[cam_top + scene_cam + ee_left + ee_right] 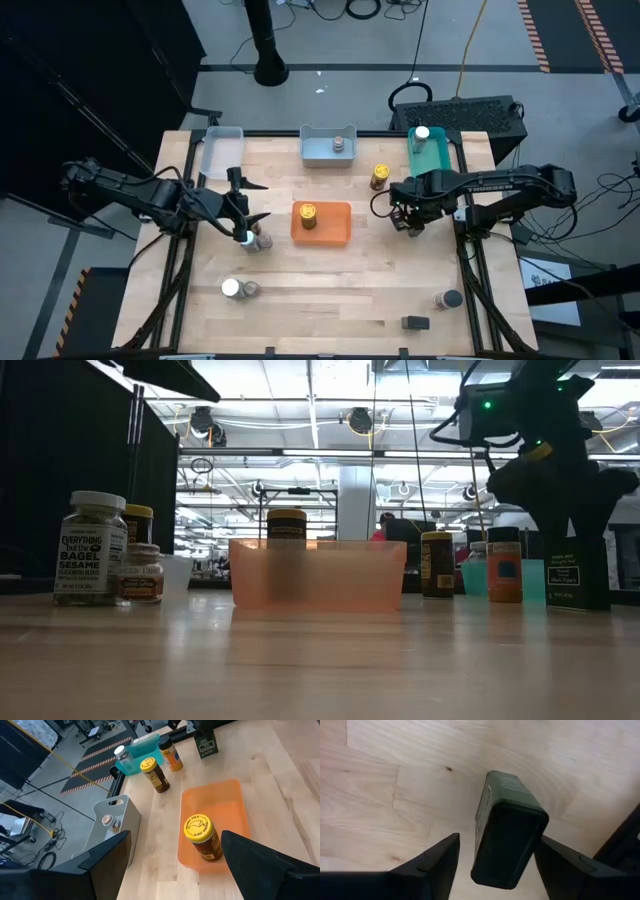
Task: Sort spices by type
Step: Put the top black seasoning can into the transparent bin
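A dark green rectangular tin stands upright on the wood table, at its right side. My right gripper points straight down over it, open, one finger on either side of the tin. In the low view the tin stands below that gripper. My left gripper hovers open at the table's left, above two small jars. Ahead of it, a yellow-lidded spice jar stands in the orange tray. My right gripper's fingers flank the tin's two broad sides from above. A gap shows between one finger and the tin. Whether the other finger touches the tin, I cannot tell.
At the far edge stand a clear tray, a blue-grey tray with one jar, and a teal tray with a white-lidded jar. A yellow-lidded jar stands loose. Near the front are two jars, a grey-lidded jar and a dark box.
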`<state>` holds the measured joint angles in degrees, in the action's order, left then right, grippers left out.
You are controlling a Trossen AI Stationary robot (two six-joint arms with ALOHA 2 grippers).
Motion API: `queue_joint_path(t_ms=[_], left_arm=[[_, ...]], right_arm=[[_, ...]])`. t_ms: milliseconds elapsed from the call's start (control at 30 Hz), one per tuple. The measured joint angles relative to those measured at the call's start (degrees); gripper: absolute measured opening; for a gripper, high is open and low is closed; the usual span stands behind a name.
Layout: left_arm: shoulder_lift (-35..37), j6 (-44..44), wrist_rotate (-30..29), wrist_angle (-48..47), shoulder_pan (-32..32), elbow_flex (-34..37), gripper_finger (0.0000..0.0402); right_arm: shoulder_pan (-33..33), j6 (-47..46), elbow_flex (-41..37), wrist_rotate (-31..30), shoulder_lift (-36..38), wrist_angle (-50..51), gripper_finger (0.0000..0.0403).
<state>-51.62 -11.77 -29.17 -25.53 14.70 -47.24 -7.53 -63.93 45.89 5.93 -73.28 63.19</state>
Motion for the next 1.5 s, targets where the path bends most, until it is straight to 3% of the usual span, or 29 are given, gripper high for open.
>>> queue_joint_path(t_ms=[233, 267, 433, 633, 833, 1033, 1267, 1500], left_arm=[[0.0, -0.6, 0.2, 1.2, 0.0, 0.0, 0.0315], [0.0, -0.6, 0.2, 1.2, 0.0, 0.0, 0.0315], [0.0, 0.9, 2.1, 2.8, 0.0, 0.0, 0.0315], [-1.3, 1.2, 9.0, 8.4, 0.0, 0.0, 0.0315], [-6.8, 0.6, 9.8, 17.2, -1.0, 0.0, 0.0315], [-13.1, -1.1, 16.7, 23.8, -3.3, 0.0, 0.0315], [-16.2, -0.6, 17.7, 24.7, -6.1, 0.0, 0.0315], [-18.7, -0.6, 16.9, 25.7, -8.9, 0.0, 0.0315]], right_arm=[[0.0, 0.0, 0.1, -0.1, 0.0, -0.1, 0.0101], [0.0, 0.1, 0.1, -0.5, 0.0, -0.1, 0.0097], [1.3, 1.7, 2.7, 1.4, 0.2, 1.8, 0.0097], [8.1, 6.1, 18.2, -1.2, -0.4, 2.6, 0.0097], [14.2, 21.6, 34.9, -13.4, -7.8, -1.6, 0.0097], [15.5, 41.8, 46.5, -18.6, -19.9, -4.5, 0.0097], [15.5, 57.5, 55.0, -27.7, -28.9, -5.3, 0.0097], [16.3, 67.2, 58.7, -28.3, -31.9, -8.5, 0.0097]])
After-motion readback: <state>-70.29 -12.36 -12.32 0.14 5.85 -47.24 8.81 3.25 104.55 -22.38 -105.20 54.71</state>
